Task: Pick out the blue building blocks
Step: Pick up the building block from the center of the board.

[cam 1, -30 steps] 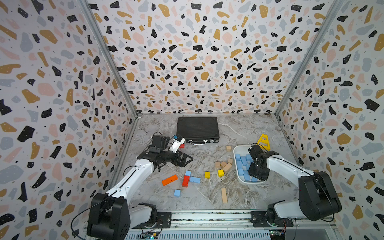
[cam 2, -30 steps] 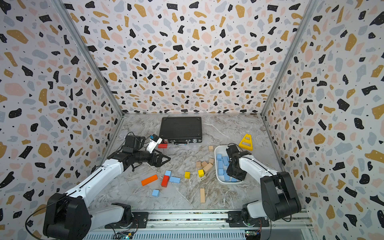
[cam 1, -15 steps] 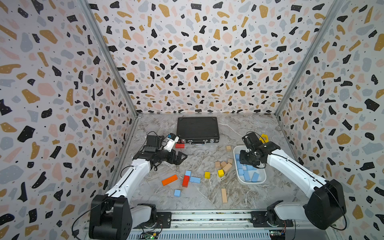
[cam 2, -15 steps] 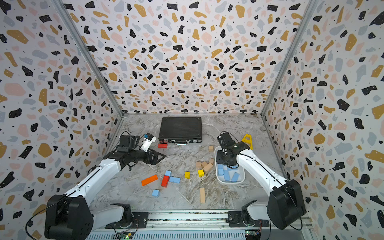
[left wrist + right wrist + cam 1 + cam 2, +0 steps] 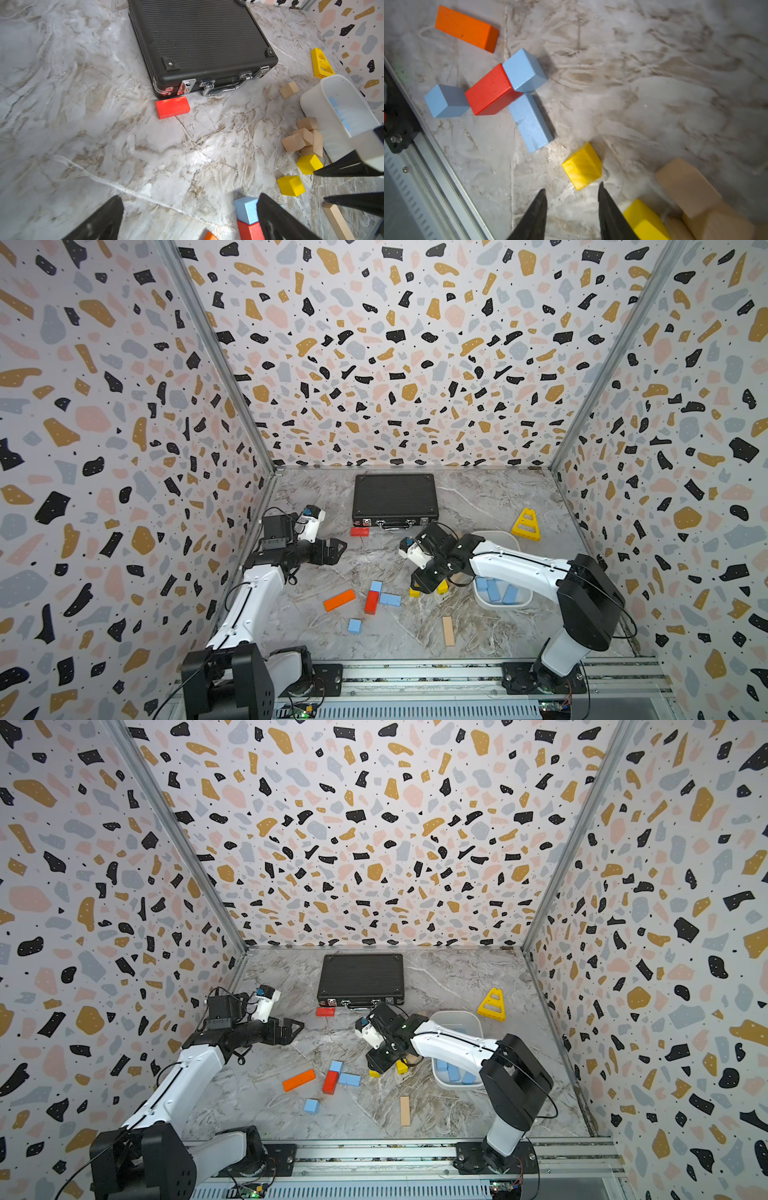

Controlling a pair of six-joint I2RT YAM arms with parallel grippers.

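Right gripper [image 5: 571, 187] hovers low over the marble-patterned tabletop [image 5: 478, 497], jaws parted and empty, just beside a yellow cube [image 5: 582, 166] and short of three blue building blocks [image 5: 530, 122] lying loose on the table. In the right wrist view, a blue cube [image 5: 524, 70] and a blue bar [image 5: 533, 133] both touch a red bar [image 5: 491, 90]. A second blue cube [image 5: 446, 101] sits near the red bar's other end, with an orange bar [image 5: 466, 28] close by. In both top views, more blue blocks [image 5: 493, 591] lie inside the white tub [image 5: 498, 533] behind the right arm. The left gripper [image 5: 336, 549] is held above the table near a black case [image 5: 395, 497], its jaws spread wide with nothing between them. A second red bar [image 5: 359, 531] lies just in front of the case, tan wooden blocks [image 5: 305, 135] cluster beside the tub, a tan plank [image 5: 448, 630] lies apart toward the front rail, and a yellow triangular piece [image 5: 527, 524] stands beyond the tub
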